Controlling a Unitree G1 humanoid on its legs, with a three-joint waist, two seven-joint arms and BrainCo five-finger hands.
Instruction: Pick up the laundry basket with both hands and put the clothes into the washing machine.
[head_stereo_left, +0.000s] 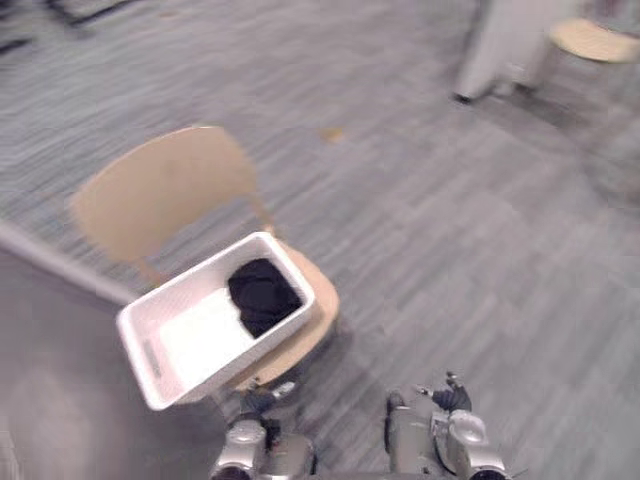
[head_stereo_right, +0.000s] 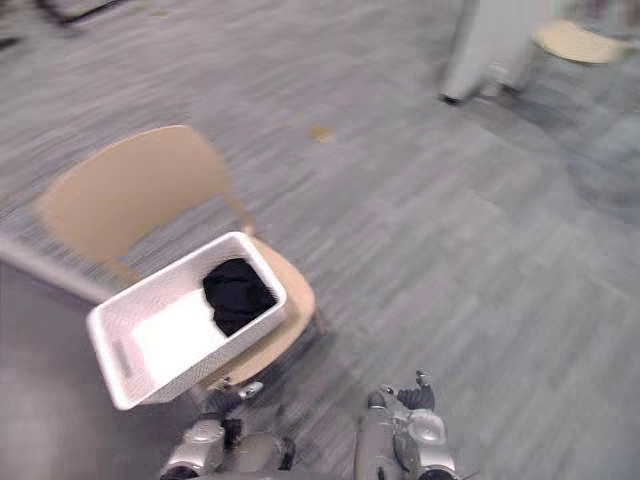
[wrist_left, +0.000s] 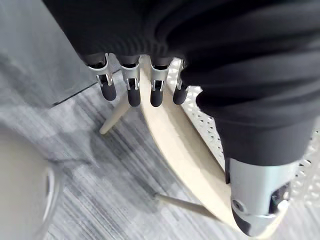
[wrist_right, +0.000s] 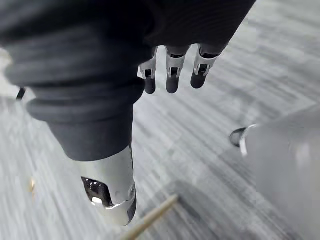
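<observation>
Left hand (head_stereo_left: 245, 440): released, fingers (wrist_left: 131, 92) straight and slack, grasping nothing. In its wrist view I see it hang just above the rim of the chair seat (wrist_left: 175, 145), with the perforated basket wall (wrist_left: 305, 170) close behind that rim.
Right hand (head_stereo_left: 452, 430): released as well, fingers (wrist_right: 170, 80) relaxed over the floor (head_stereo_left: 450, 220). A pale chair leg (wrist_right: 150, 217) shows below it.
Laundry basket (head_stereo_left: 150, 355): white and rectangular, resting on the seat of the wooden chair (head_stereo_left: 165, 195), ahead of me and to my left. Neither hand touches it.
Clothes (head_stereo_left: 262, 295): one dark bundle lying in the far right end of the basket. The near left end is bare.
Long axis: runs obliquely from near left to far right. The near left end appears to jut past the seat edge.
Bearing from hands: the basket lies forward and leftward of both. Neither short end faces a hand squarely.
Nearer hand: the left, just beside the chair. The right is well apart, out over the floor on the chair's right.
Step in hand: the approach before taking the clothes out of the basket, as I judge it.
Next move calls for: I judge that I must carry the right hand into the basket to grasp the dark clothes and keep the left clear of it, or first square my stance to the axis.
Risk: a one-sided pull on the rim would likely tip the basket off the seat.
</observation>
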